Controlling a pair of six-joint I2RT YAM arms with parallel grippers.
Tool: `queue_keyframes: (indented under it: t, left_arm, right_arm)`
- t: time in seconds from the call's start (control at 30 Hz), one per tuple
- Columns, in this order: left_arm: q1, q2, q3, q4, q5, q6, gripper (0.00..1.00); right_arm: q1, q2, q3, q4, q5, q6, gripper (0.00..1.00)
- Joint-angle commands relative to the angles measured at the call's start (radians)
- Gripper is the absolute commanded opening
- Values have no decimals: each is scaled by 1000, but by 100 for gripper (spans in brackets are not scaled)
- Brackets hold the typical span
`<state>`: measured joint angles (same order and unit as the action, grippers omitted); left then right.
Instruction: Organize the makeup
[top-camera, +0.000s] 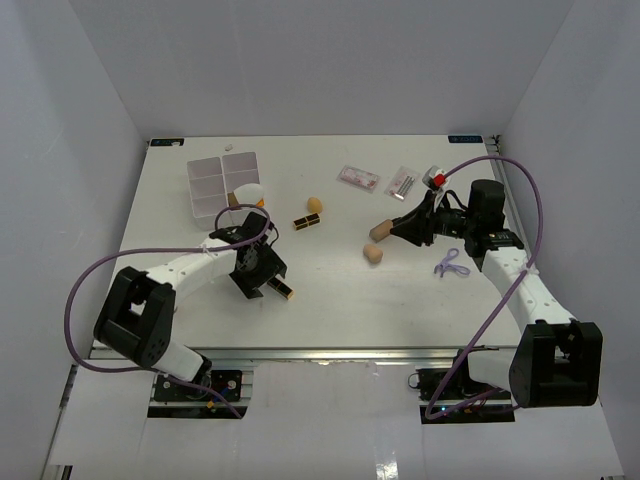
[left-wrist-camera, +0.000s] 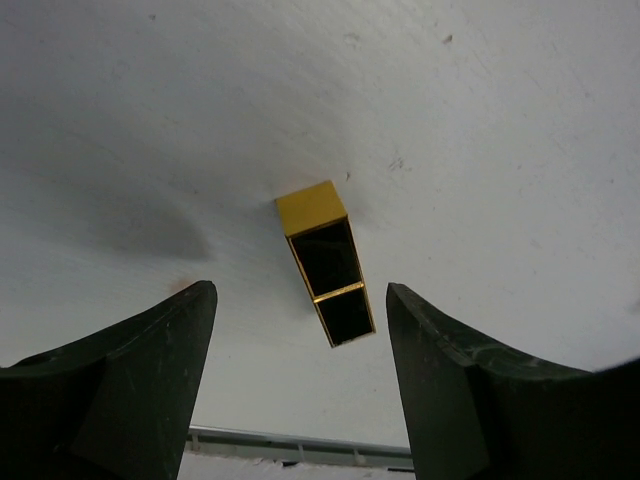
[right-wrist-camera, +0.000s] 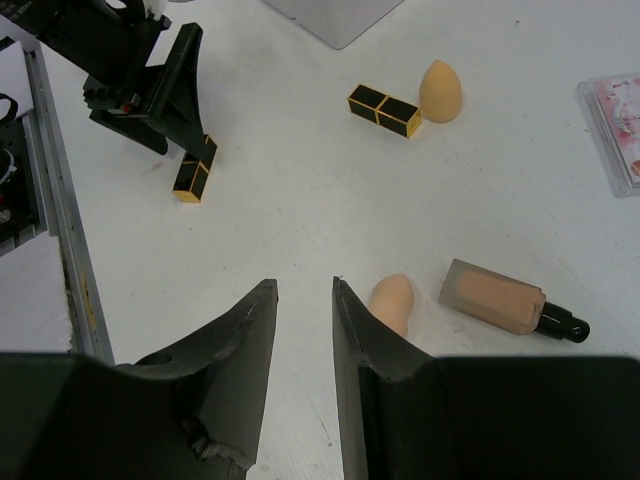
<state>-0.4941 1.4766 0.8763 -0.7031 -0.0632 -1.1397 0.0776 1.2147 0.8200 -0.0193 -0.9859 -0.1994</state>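
Observation:
A black-and-gold lipstick tube (left-wrist-camera: 325, 265) lies flat on the table between the fingers of my left gripper (left-wrist-camera: 300, 305), which is open and touches nothing; the same tube (top-camera: 283, 292) shows in the top view beside the left gripper (top-camera: 262, 280). A second lipstick (top-camera: 307, 222) lies next to a beige sponge (top-camera: 315, 204). My right gripper (right-wrist-camera: 303, 285) hovers with its jaws narrowly parted and nothing between them. Just left of it are another sponge (right-wrist-camera: 392, 300) and the tan black-capped bottle (right-wrist-camera: 500, 298). Two clear packets (top-camera: 358, 178) (top-camera: 403, 183) lie further back.
The white compartmented box (top-camera: 222, 183) stands at the back left, with a white and orange item (top-camera: 247, 195) at its near corner. A purple loop (top-camera: 450, 264) lies by the right arm. The table's metal front edge (left-wrist-camera: 300, 440) is close in front of the left gripper.

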Motion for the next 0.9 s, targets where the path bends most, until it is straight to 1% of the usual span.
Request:
queue_keyframes:
  t: [0.0,0.17,0.27,0.3,0.37,0.4,0.57,0.7,0.77,0.87]
  left_arm:
    - [-10,58,56,-7,-67,-31,76]
    - [-17,95,65,12,-76,-28,66]
    - [-25,106,57,20,-72,-27,64]
    - [-27,106,54,26,-72,-26,59]
    - [-33,96,42,36,-73,-25,41]
    - [-36,90,38,39,-75,-24,35]
    - [-50,43,15,40,-111,-13,30]
    - [-39,-38,10,24,-163,-12,28]
    - [21,-90,30,17,-169,-13,28]
    - [147,-151,60,41,-121,0,28]
  right_arm:
    - [-14,-34,5,28,-11,10,35]
    - [-21,-38,5,30,-16,13,35]
    - [-23,-40,4,30,-19,14,35]
    - [-24,-40,4,30,-21,14,35]
    - [-25,-42,4,31,-23,15,35]
    - [-25,-43,4,32,-23,15,35]
    - [-32,-48,2,32,-27,17,35]
    - [-35,-50,2,34,-29,21,35]
    - [-36,-50,-2,37,-32,23,35]
    - [-39,-52,-2,41,-34,24,35]
